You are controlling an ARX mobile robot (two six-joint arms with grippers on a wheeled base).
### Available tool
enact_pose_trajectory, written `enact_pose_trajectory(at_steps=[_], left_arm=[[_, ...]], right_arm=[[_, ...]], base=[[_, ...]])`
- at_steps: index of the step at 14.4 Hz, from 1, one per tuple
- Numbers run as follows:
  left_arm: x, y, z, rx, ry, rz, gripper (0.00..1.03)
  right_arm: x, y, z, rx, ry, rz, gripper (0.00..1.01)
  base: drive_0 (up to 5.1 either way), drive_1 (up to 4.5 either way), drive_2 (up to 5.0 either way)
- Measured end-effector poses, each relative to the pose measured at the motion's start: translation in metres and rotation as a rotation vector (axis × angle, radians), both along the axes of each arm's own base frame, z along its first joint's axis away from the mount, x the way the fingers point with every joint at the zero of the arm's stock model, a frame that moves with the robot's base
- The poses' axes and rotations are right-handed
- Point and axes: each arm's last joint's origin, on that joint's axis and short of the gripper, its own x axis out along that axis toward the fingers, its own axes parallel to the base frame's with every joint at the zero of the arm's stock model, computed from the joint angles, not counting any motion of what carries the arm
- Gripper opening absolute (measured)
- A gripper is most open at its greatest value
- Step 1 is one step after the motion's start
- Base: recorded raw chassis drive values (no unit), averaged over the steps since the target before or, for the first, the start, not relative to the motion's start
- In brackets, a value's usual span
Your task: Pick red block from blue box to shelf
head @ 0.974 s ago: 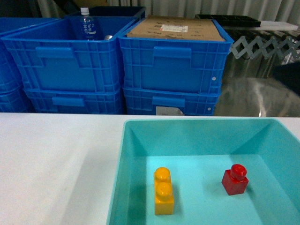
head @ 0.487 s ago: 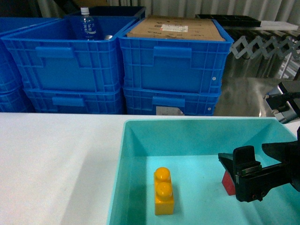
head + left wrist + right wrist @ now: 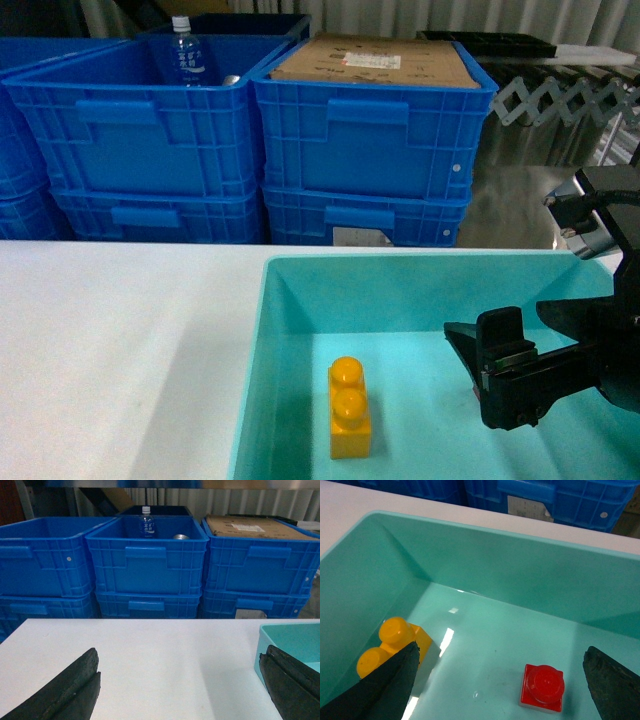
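Right wrist view: inside the blue box (image 3: 485, 555), the yellow brick (image 3: 395, 642) sits left and the red block (image 3: 543, 687) right, beyond the right gripper's (image 3: 502, 690) spread fingers (image 3: 387, 685). The left gripper (image 3: 182, 690) hangs spread above the tabletop (image 3: 150, 655), holding nothing.

Worktop (image 3: 120, 340): carries the box on its right part
Box (image 3: 300, 300): holds both bricks on its floor
Two-stud brick (image 3: 349, 408): left part of the floor
Block (image 3: 543, 687): right of the two-stud brick, apart from it
Right end effector (image 3: 500, 685): above the box floor, fingers still short of the block
Left end effector (image 3: 185, 685): over the worktop, left of the box
Crates (image 3: 370, 130): stacked behind the worktop
Bottle (image 3: 186, 52): stands in the upper left crate
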Motion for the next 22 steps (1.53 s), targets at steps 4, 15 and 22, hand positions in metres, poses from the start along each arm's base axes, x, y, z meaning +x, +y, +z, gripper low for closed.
enact_pose_trajectory(at_steps=[4,15,22], left_arm=[[0.000,0.000,0.000,0.000,0.000,0.000,0.98],[0.000,0.000,0.000,0.000,0.000,0.000,0.98],[0.000,0.000,0.000,0.000,0.000,0.000,0.98]], right_arm=[[0.002,0.003,-0.012,-0.053,-0.018,-0.017,0.98],[0.029,0.005,-0.043,-0.091,-0.059,-0.111,0.98],[0.031,0.007,-0.043,-0.076,-0.037,-0.081,0.98]], base=[[0.0,0.00,0.0],[0.0,0.00,0.0],[0.0,0.00,0.0]])
